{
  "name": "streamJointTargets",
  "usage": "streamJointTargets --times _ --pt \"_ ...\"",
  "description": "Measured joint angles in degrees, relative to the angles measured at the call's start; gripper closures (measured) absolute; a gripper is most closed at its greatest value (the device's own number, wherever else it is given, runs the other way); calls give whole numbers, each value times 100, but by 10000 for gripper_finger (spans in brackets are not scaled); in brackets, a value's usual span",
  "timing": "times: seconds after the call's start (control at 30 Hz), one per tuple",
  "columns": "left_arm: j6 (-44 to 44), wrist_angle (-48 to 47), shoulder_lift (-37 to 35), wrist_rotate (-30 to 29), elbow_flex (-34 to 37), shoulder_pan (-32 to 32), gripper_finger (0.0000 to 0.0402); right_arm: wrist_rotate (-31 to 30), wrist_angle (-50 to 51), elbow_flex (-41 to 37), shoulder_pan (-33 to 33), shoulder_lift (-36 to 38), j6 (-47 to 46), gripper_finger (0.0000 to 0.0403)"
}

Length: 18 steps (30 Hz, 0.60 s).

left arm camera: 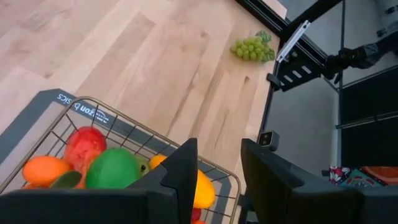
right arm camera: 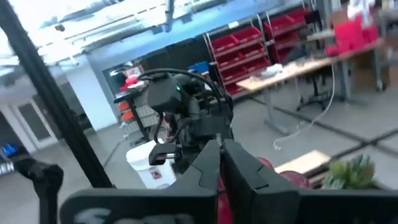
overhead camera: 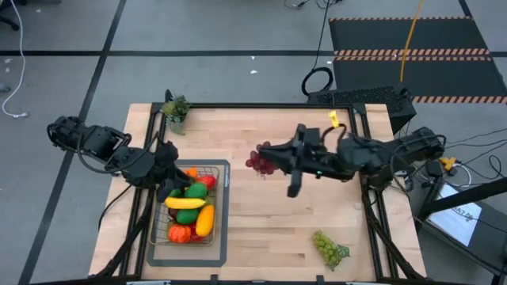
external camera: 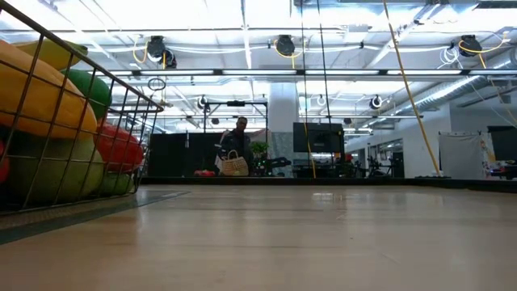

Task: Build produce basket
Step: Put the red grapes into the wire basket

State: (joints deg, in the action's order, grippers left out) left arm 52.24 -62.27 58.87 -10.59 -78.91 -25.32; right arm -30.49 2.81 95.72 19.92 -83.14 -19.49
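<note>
Well along, by the look of it, but not finished. Wire basket on a grey mat at the left side of the desk, already loaded: banana, orange-yellow mango, green fruit, red pieces and an orange one crowded inside. Purple grapes up off the desk to the right of the basket, near the desk's middle, at the tip of the right tool; fingers seen pressed together in the right wrist view, with a red-purple mass just beyond them, so judged clamped on the bunch and carrying it, though the exact contact is hard to make out. Green grapes lying loose on the bare wood, well apart from the basket, toward the near right corner; seen again in the left wrist view far beyond the basket rim. Left tool above the basket's far-left corner, fingers a little apart, nothing between them, seemingly waiting. Small potted sprig beyond the basket at the far edge, not part of the load. Left to do, as a judgement: purple bunch into the basket, then the green bunch fetched across and set in on top of an already crowded pile.
</note>
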Motion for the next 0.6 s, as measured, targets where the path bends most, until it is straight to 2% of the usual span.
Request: streamJointTargets --times 0.27,0.6 --pt "351 8 0 -183 0 0 277 51 147 0 272 324 1936 402" --pt "736 457 0 -761 0 4 277 76 540 0 427 757 3473 402"
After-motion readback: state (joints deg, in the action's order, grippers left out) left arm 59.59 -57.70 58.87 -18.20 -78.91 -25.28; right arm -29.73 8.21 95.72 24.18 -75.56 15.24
